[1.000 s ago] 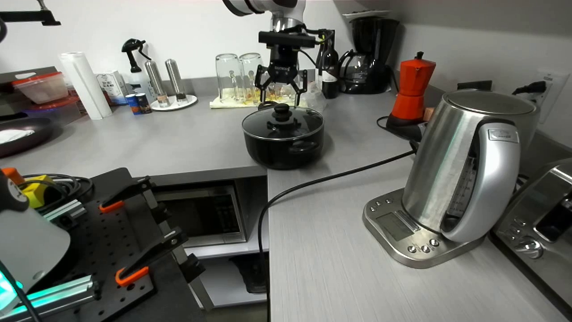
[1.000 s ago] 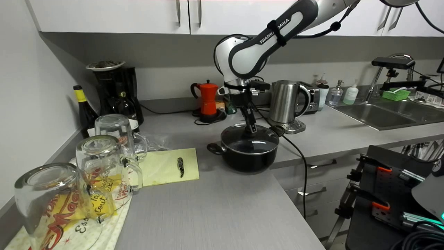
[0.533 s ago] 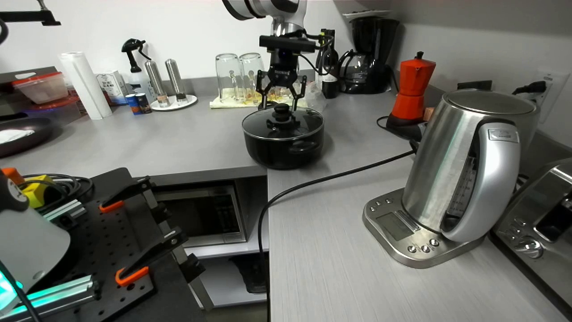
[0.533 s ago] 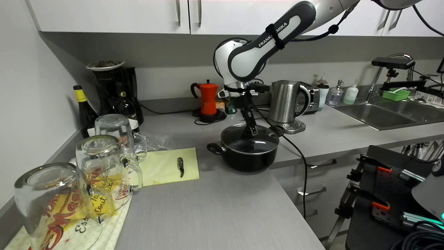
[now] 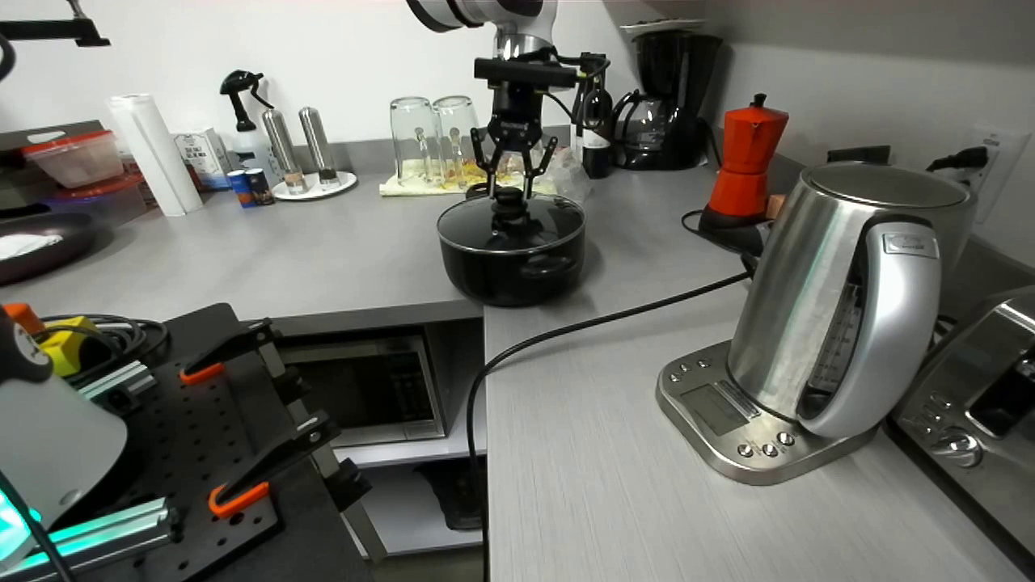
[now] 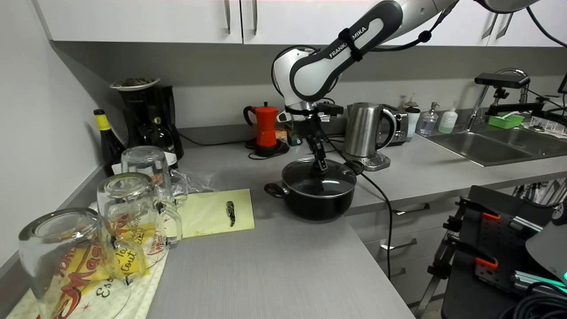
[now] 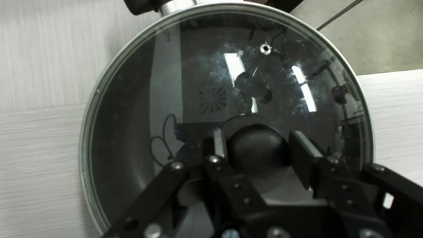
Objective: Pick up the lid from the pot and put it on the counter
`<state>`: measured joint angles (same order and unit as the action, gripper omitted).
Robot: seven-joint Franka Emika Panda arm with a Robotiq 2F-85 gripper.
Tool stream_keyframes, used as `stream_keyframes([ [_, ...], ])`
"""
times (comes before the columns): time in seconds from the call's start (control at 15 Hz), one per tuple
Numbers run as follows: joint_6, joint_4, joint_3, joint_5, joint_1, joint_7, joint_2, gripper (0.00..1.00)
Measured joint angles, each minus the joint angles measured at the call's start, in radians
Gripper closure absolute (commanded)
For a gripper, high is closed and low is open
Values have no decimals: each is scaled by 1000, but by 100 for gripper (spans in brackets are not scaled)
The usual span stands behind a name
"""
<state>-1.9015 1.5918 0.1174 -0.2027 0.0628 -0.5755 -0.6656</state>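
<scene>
The lid (image 7: 132,132), see-through glass with a pale rim, lies flat on the black pot (image 5: 511,279) in both exterior views. From above, in the wrist view, its round black knob (image 7: 257,142) sits between my two finger pads. My gripper (image 5: 509,196) points down at a slant over the pot's middle. Its jaws have come in on the knob from both sides, one pad against each flank. In an exterior view the gripper (image 6: 320,166) reaches to the lid's centre. The pot stands on the grey counter (image 6: 266,274) near its inner corner.
A steel kettle (image 5: 833,307) on its base, with a black cable (image 5: 614,311) running past the pot, stands nearby. Glass mugs (image 6: 128,199), a yellow cloth (image 6: 208,215) with a small dark item, a red moka pot (image 5: 744,153) and a coffee maker (image 5: 675,97) line the counter's back.
The fingers have drawn together from a wide stance onto the knob. The arm has shifted only slightly. The lid still rests on the pot, which has barely moved.
</scene>
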Motion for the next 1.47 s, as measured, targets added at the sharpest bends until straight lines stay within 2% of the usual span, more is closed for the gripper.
stream_keyframes([
  [0.47, 0, 1, -5, -1, -3, 0, 13, 75],
  [0.93, 39, 10, -10, -44, 1, 2, 106, 75],
  [1.2, 72, 20, 0, -85, 28, 2, 149, 75],
  [1.47, 107, 27, 19, -167, 87, 1, 157, 75],
])
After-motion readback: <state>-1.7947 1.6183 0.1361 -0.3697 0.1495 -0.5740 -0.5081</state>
